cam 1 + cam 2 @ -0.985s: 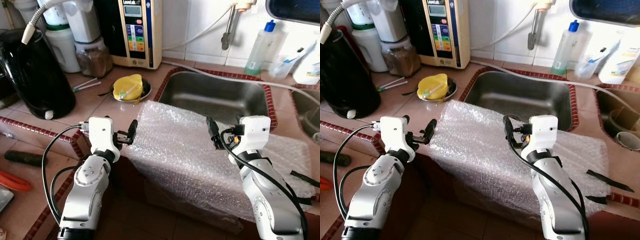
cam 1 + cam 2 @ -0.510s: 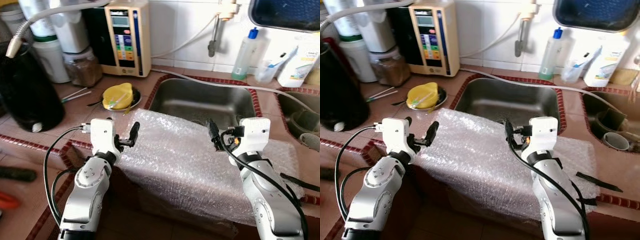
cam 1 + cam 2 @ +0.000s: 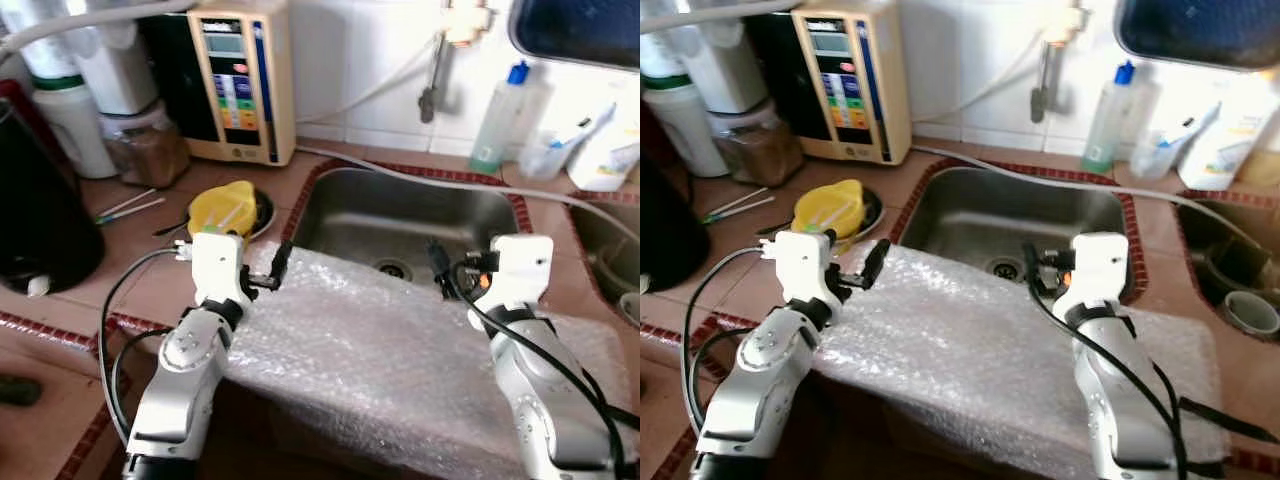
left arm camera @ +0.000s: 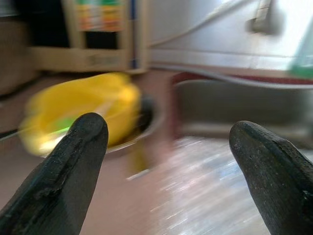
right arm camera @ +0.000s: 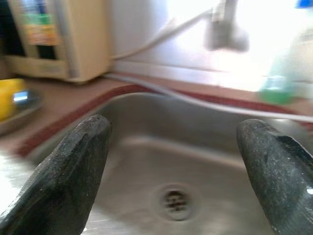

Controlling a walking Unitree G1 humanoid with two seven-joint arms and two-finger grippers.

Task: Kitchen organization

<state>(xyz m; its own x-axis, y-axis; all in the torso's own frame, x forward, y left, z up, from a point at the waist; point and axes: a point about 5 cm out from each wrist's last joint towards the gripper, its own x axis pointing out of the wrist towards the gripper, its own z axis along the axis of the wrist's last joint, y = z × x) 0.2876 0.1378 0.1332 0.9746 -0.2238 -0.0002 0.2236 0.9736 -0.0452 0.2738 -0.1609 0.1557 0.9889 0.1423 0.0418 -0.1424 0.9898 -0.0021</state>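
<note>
A large bundle wrapped in clear bubble wrap lies across the counter's front edge, just before the steel sink. My left gripper is open over the bundle's far-left corner, empty, its fingertips wide apart. It looks toward a yellow object resting on a small dark dish. My right gripper is open and empty above the bundle's far edge. It faces the sink basin and its drain.
A beige water appliance stands against the tiled wall, with jars and a black kettle at the left. A clear bottle and a tap are behind the sink. Chopsticks lie by the dish.
The whole view has shifted and the sink looks nearer. Both arms now reach further over the bundle toward the sink. Both grippers stay open.
</note>
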